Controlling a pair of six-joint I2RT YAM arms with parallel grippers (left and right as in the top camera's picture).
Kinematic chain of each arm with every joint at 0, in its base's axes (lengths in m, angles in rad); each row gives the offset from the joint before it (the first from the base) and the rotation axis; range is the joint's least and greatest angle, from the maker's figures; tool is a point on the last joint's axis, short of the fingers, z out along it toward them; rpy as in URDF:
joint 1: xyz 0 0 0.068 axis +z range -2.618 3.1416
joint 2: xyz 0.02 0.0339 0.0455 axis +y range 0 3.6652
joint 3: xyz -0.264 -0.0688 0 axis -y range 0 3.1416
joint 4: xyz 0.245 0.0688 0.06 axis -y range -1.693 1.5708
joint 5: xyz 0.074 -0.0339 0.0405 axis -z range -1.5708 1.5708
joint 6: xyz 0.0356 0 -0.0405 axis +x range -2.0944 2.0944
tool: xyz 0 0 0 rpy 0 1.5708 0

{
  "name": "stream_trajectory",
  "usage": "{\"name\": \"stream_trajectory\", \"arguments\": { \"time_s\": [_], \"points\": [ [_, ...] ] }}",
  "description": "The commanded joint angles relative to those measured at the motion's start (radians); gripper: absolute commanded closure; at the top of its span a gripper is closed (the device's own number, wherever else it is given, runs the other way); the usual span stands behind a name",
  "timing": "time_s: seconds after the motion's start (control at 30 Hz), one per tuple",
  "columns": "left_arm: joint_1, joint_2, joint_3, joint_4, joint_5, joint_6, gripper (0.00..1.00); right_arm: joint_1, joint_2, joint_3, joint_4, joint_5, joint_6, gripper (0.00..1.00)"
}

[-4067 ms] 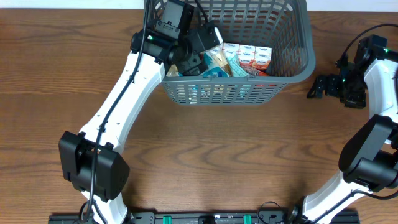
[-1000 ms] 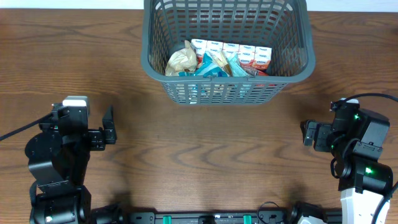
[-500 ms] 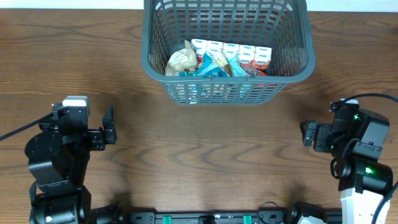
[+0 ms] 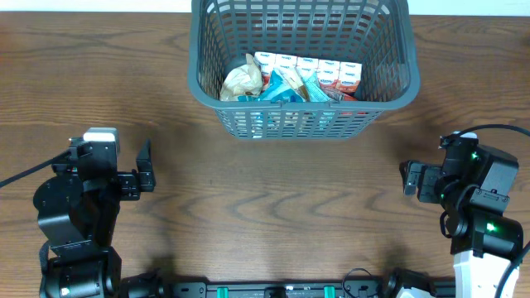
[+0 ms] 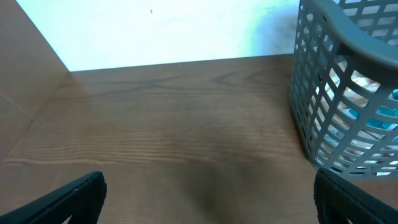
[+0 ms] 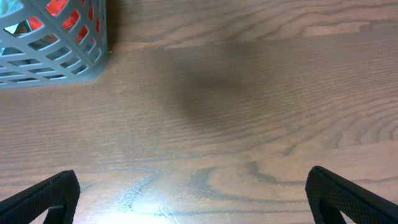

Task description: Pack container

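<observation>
The dark grey lattice basket (image 4: 396, 91) stands at the back middle of the table. It holds a row of small snack boxes (image 4: 308, 71), a crumpled beige packet (image 4: 240, 79) and teal packets (image 4: 277, 89). The basket also shows at the right in the left wrist view (image 5: 348, 93) and at the top left in the right wrist view (image 6: 56, 53). My left gripper (image 4: 146, 166) is open and empty over bare wood at the front left (image 5: 205, 199). My right gripper (image 4: 409, 179) is open and empty at the front right (image 6: 193, 199). Both are well short of the basket.
The wooden table (image 4: 281, 207) runs between the two arms. A white wall or floor (image 5: 161, 31) lies beyond the table's far edge in the left wrist view. A black rail (image 4: 273, 290) lies along the front edge.
About four seconds ago the left arm reached into the basket and the right arm sat at the far right. Over the last second the left arm has not moved.
</observation>
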Motion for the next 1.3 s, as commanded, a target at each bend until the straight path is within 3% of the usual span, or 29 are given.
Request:
{"name": "stream_trajectory", "arguments": {
  "time_s": [0.0, 0.17, 0.33, 0.57, 0.87, 1.27],
  "points": [
    [0.004, -0.003, -0.002, 0.001, 0.017, -0.009, 0.01, 0.034, -0.050, -0.003, -0.001, 0.003, -0.003, 0.01],
    [0.004, -0.003, -0.002, 0.001, 0.017, -0.009, 0.01, 0.152, -0.167, -0.003, 0.011, -0.021, 0.018, 0.01],
    [0.004, -0.003, -0.002, 0.001, 0.017, -0.009, 0.01, 0.250, -0.314, -0.047, 0.214, -0.062, 0.061, 0.01],
    [0.004, -0.003, -0.002, 0.001, 0.017, -0.009, 0.01, 0.317, -0.467, -0.257, 0.522, -0.069, 0.060, 0.01],
    [0.004, -0.003, -0.002, 0.001, 0.017, -0.009, 0.01, 0.330, -0.578, -0.524, 0.789, -0.079, 0.016, 0.01],
    [0.004, -0.003, -0.002, 0.001, 0.017, -0.009, 0.01, 0.330, -0.719, -0.711, 0.851, -0.030, 0.017, 0.01]
  ]
}}
